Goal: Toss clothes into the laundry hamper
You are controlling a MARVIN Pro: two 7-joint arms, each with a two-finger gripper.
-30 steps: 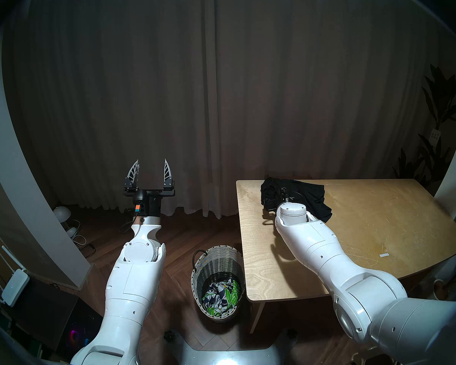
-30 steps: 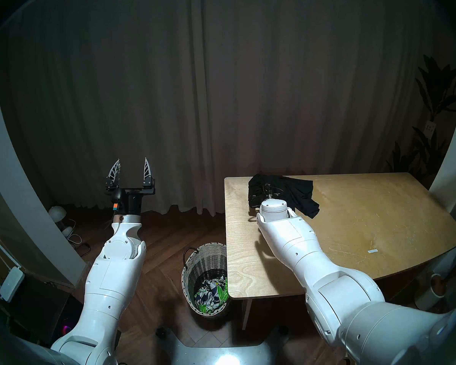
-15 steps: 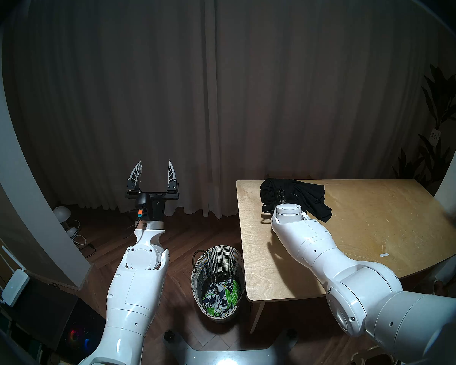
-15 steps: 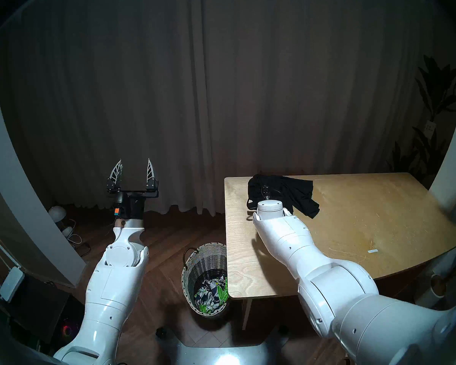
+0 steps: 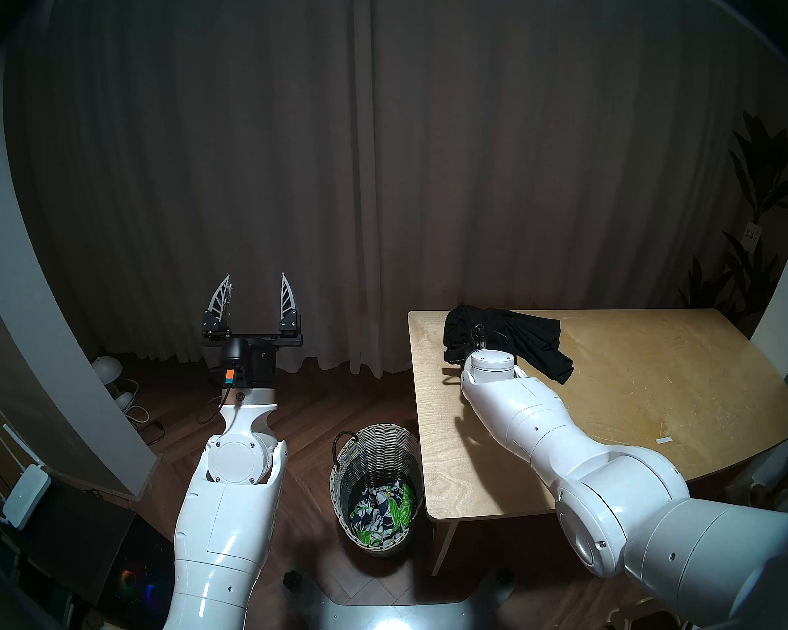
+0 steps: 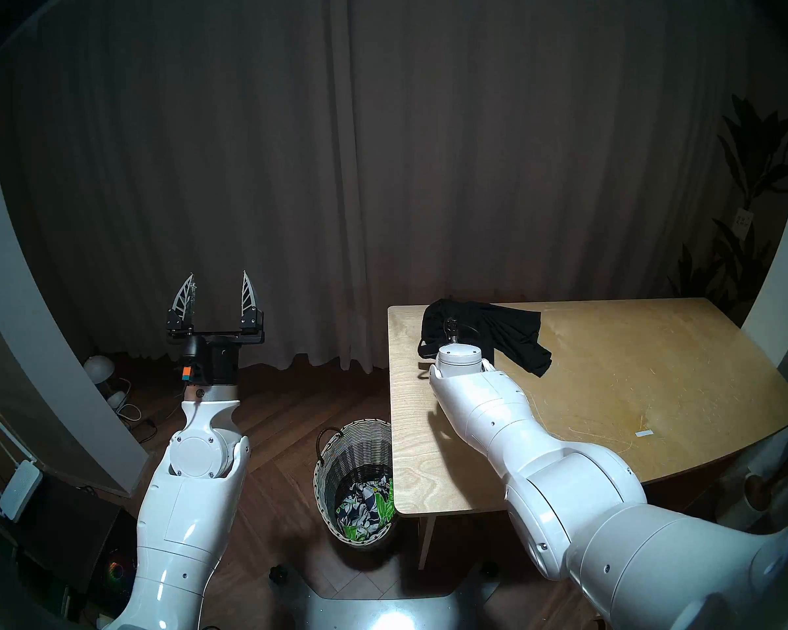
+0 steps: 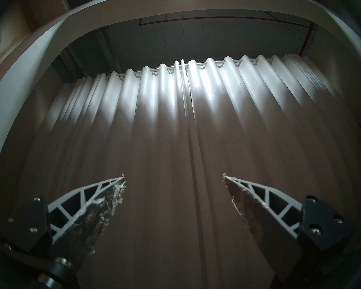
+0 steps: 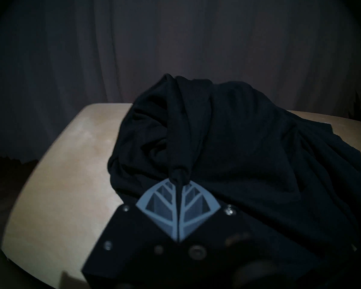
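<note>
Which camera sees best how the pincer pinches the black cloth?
The right wrist view: the right pincer is shut on a fold of the black cloth, up close. Both head views show the cloth small, the arm hiding the pinch. The left wrist view shows only curtain.

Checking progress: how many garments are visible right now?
2. Black garment on the table, pinched by the right gripper; leaf-print garment in the hamper. More may lie hidden beneath it.

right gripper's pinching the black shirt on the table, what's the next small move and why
Probably lift. The right gripper is shut on a fold of the black shirt, but most of the cloth lies on the table. Raising it clear should come before swinging left to the hamper, which stands on the floor beside the table.
</note>
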